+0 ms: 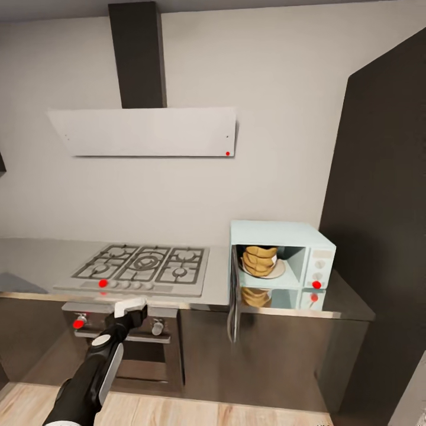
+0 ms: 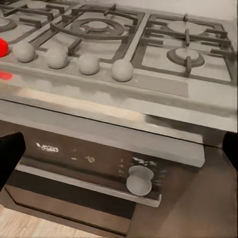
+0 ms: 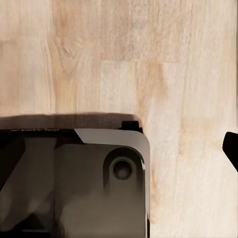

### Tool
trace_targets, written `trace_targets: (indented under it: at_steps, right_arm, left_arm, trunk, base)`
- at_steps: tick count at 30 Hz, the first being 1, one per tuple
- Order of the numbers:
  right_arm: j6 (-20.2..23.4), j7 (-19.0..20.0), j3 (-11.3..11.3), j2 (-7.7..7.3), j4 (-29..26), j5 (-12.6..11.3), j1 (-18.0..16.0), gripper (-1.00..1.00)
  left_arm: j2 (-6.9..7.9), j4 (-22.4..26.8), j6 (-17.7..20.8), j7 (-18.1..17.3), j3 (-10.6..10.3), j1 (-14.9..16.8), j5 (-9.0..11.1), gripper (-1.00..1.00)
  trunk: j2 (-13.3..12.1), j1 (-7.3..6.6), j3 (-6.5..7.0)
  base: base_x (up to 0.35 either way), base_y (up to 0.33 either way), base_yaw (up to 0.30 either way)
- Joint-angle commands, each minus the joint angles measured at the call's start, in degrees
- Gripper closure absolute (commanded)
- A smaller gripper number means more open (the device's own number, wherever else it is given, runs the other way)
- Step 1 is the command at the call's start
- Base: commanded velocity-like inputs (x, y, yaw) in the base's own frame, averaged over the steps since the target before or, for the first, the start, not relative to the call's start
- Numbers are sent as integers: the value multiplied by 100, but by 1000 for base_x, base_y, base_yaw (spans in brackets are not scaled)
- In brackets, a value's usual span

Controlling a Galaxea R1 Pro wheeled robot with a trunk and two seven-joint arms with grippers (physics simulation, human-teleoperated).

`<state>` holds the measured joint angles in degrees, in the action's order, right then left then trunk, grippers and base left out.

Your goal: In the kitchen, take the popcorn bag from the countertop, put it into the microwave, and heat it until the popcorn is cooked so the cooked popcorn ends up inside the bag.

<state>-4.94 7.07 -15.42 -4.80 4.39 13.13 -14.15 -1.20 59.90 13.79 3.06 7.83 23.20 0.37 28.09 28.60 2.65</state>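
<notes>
With the bag point(image 1: 260, 260) already sitting inside the microwave point(image 1: 283, 260), at my two o'clock on the countertop point(image 1: 35, 260), the door point(image 1: 235, 302) hangs open toward me. My left gripper point(image 1: 131, 307) hovers at the counter's front edge before the hob point(image 1: 142, 266), at eleven o'clock, fingers point(image 2: 10, 158) spread wide, holding nothing. Whether my right gripper is wide or narrow I cannot tell. If I swing left arm across carelessly, I judge it could clip the door edge or nudge the oven knob point(image 2: 140, 179).

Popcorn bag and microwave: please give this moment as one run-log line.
popcorn bag: inside microwave | door: open | left pincer: open, empty, before hob | heating: not visible
</notes>
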Motion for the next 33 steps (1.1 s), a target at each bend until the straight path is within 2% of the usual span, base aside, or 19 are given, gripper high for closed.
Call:
trace_targets:
  at_steps: [1,4,6,7,10,12,16,33]
  right_arm:
    - [-41,5,-48,-4,26,49,-8,-100]
    - [-42,10,-50,-4,26,49,-8,-100]
    - [-42,17,-50,2,26,49,-8,-100]
    - [-42,19,-49,3,26,49,-8,-100]
    - [-42,22,-51,5,26,49,-8,-100]
    - [-42,22,-52,6,26,49,-8,-100]
    - [-42,22,-49,36,26,49,-8,-100]
    - [-42,22,-53,58,26,49,-8,-100]
  left_arm:
    - [-3,11,27,6,8,0,4,-100]
    - [16,17,33,-79,1,0,0,-100]
    - [23,150,46,-784,0,0,-1,-100]
    - [34,301,67,-1367,4,0,-2,-100]
    - [48,587,92,-2501,11,0,-2,-100]
    - [43,668,95,-2697,9,0,-2,-100]
    - [42,705,83,-2793,-4,0,-2,-100]
    - [-53,663,20,-2789,-90,0,-2,-100]
  trunk:
    - [4,4,-2]
    - [4,4,-2]
    - [4,4,-2]
    - [4,4,-2]
    - [4,4,-2]
    - [4,4,-2]
    - [4,4,-2]
    - [4,4,-2]
  base:
    - [101,-8,-266]
    - [46,-4,-277]
    - [9,-1,-284]
    - [4,0,-285]
    - [1,0,-285]
    - [0,0,-286]
    - [0,0,-286]
    - [0,0,-286]
